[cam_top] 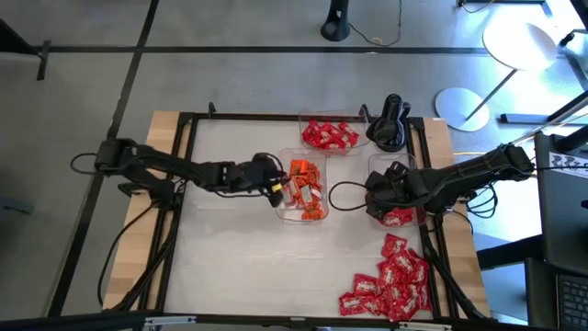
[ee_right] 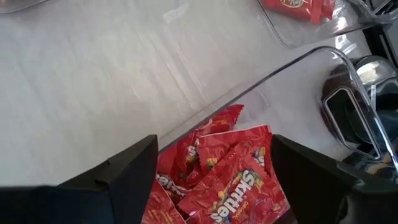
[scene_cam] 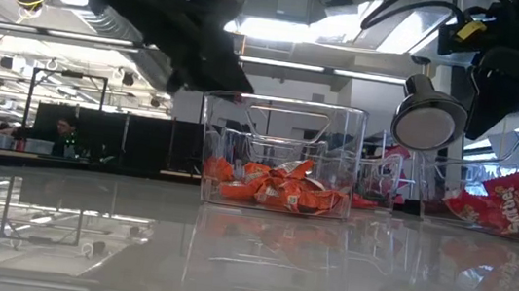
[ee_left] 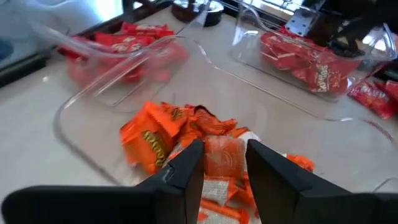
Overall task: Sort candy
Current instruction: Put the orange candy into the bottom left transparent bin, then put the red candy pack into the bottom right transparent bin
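White table (cam_top: 230, 257) | left hand (ee_left: 225, 163) parted over orange candy (ee_left: 158, 134) | right hand (ee_right: 214, 163) spread above red candy (ee_right: 233, 180)

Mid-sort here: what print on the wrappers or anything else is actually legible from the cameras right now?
"Skittles": on a red packet in the tray under the right gripper.
"Skittles", partly legible: on a red packet at the right edge of the low view.
Orange wrappers below the left gripper: yellow logo, too blurred to read.
Red packets in the far tray: white marks, unreadable.
Loose pile: too small.
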You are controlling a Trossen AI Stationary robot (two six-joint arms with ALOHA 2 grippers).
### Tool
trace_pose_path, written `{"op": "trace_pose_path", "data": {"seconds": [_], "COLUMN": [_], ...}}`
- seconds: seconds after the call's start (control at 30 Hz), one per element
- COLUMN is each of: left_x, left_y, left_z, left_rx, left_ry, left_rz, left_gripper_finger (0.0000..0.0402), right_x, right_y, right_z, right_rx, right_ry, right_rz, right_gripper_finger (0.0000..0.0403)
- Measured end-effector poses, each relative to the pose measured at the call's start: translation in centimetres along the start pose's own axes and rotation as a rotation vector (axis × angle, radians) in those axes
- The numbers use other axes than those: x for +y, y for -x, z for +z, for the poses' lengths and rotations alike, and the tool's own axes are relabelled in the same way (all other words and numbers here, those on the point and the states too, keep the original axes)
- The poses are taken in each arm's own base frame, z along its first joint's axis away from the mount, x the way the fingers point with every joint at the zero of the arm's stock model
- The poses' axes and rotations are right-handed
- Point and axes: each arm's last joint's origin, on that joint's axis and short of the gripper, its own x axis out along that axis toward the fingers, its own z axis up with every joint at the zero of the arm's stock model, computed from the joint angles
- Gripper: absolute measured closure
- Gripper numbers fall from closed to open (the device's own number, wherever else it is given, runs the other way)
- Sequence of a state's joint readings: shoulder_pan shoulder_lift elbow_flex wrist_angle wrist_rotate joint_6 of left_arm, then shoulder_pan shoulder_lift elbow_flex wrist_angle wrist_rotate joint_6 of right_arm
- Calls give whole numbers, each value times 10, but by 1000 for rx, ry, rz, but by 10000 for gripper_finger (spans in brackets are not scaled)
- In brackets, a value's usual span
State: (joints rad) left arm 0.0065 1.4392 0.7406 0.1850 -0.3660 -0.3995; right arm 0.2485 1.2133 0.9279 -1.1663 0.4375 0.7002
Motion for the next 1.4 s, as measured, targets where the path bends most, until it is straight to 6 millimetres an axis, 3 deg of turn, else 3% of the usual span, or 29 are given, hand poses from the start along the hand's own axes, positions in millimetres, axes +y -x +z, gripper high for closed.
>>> {"op": "trace_pose_path", "data": {"seconds": [0.17, 0.33, 0.53, 0.77, 0.9, 1.1, 1.4], "left_x": [-6, -3, 7, 14, 12, 12, 11], "left_y": [-13, -16, 27, 67, 71, 70, 69], "left_z": [-6, -5, 8, 4, -7, -21, -18], "left_rx": [-29, -17, 124, 143, 128, 141, 115], "left_ry": [-75, -55, -47, -48, -60, -58, -53], "left_rz": [-25, -24, -26, 33, 64, 98, 86], "left_gripper_finger": [270, 214, 172, 169, 169, 169, 169], "right_x": [1, 1, 5, 35, 54, 83, 110], "right_y": [0, 0, 4, 46, 61, 77, 69], "right_z": [2, 2, 3, 10, -4, -38, -85], "right_rx": [-16, -16, 16, -86, -79, 79, 276], "right_ry": [-10, -10, -6, 137, 180, 146, 191], "right_rz": [13, 13, 93, 423, 573, 716, 555], "right_gripper_finger": [95, 95, 95, 95, 95, 95, 95]}}
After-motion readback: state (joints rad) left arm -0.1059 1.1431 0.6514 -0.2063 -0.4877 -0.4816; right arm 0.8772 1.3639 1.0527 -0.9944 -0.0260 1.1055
